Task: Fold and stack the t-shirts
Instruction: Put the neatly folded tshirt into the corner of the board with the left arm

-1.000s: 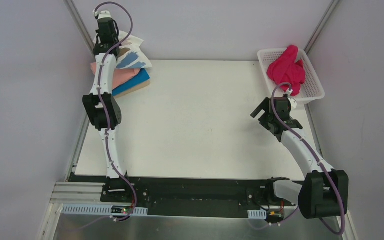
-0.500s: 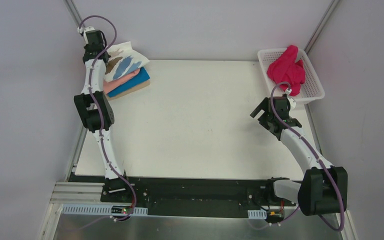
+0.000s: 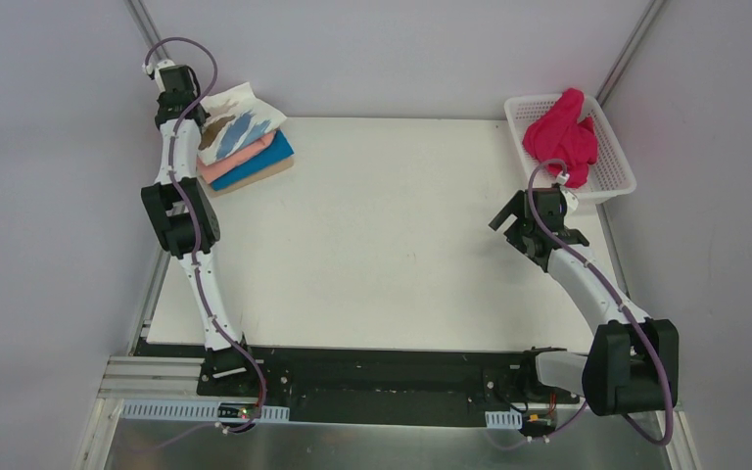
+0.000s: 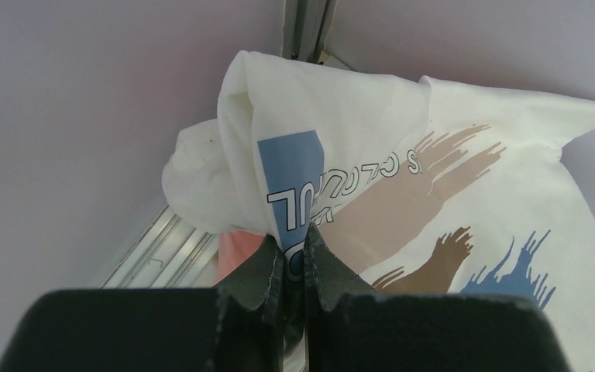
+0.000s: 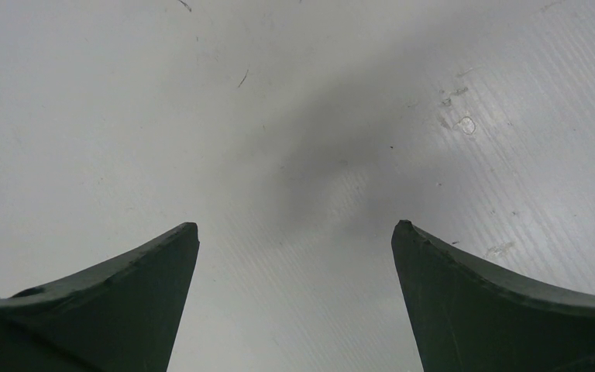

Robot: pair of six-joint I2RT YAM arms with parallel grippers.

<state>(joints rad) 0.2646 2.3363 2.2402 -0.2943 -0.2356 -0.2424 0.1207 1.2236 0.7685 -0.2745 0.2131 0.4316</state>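
Note:
A white t-shirt (image 3: 240, 125) printed with blue and brown brushstrokes lies on top of a stack at the table's far left corner, over a salmon-pink t-shirt (image 3: 240, 157) and a bright blue t-shirt (image 3: 259, 166). My left gripper (image 3: 188, 110) is shut on the printed shirt's left edge (image 4: 294, 240), holding it out past the table edge. A magenta t-shirt (image 3: 563, 132) lies crumpled in the white basket (image 3: 615, 176). My right gripper (image 3: 511, 223) is open and empty over bare table (image 5: 294, 225), near the basket.
Grey walls with metal corner posts (image 3: 147, 29) close in the table on three sides. A tan layer (image 3: 272, 176) shows under the blue shirt. The left arm's elbow (image 3: 178, 217) hangs over the table's left edge.
My left gripper has moved down and toward me, dragging the printed shirt's edge over the stack so it lies flatter. The right arm has barely moved.

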